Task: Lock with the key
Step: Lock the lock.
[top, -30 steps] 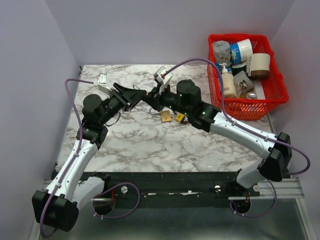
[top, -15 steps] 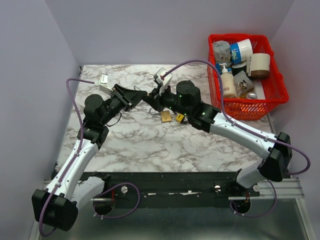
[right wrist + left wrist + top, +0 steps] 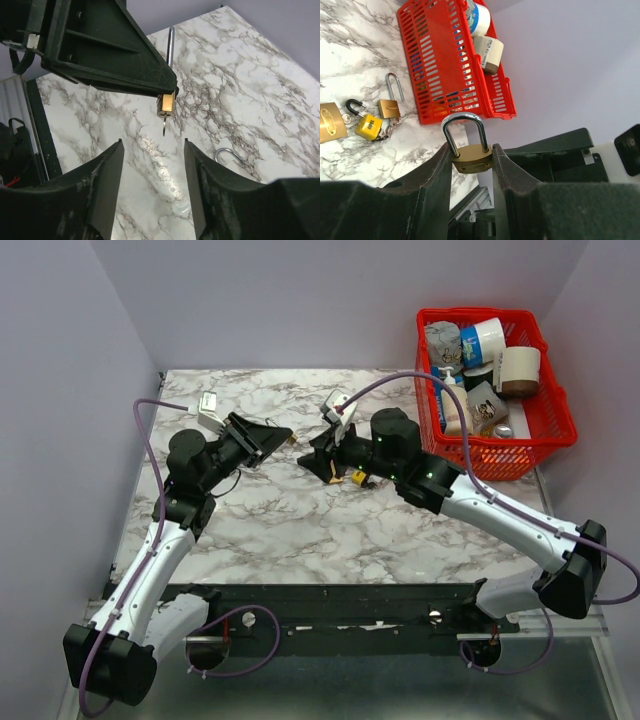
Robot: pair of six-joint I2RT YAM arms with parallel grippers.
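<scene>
Brass padlock (image 3: 472, 159) clamped by its body in the left gripper (image 3: 471, 150) above the marble table (image 3: 300, 530), key (image 3: 164, 128) protruding from its base. Right gripper (image 3: 153, 145) spread wide, empty, just short of the key.

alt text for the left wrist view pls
The left gripper clamps a brass padlock, shackle up. Behind it on the marble table lie a yellow padlock and a smaller brass padlock, beside a red basket.
</scene>
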